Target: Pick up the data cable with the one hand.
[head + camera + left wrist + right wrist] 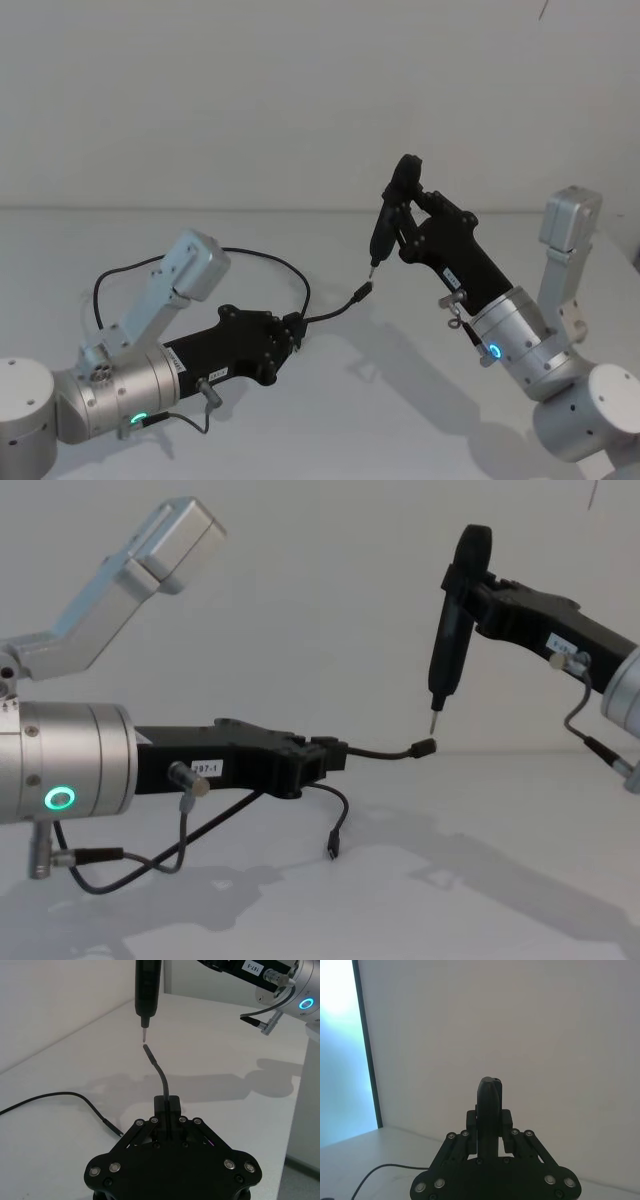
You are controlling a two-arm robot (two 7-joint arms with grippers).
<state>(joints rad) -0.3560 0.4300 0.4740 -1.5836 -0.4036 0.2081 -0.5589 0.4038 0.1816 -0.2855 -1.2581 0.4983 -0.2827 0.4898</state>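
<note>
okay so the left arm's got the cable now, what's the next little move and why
Probably a short lift straight up: the left end effector is shut on the data cable near one plug, held off the table, but the other end hangs low near the table.

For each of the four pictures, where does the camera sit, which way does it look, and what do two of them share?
Head: high, looking down at the table; both arms show.
Chest: low, looking across; the left gripper holds the data cable.
Left wrist: behind its fingers, facing the pen-shaped tool.
Right wrist: behind the right gripper, facing the wall.
Head and chest both show the tool's tip just above the cable's raised plug.
</note>
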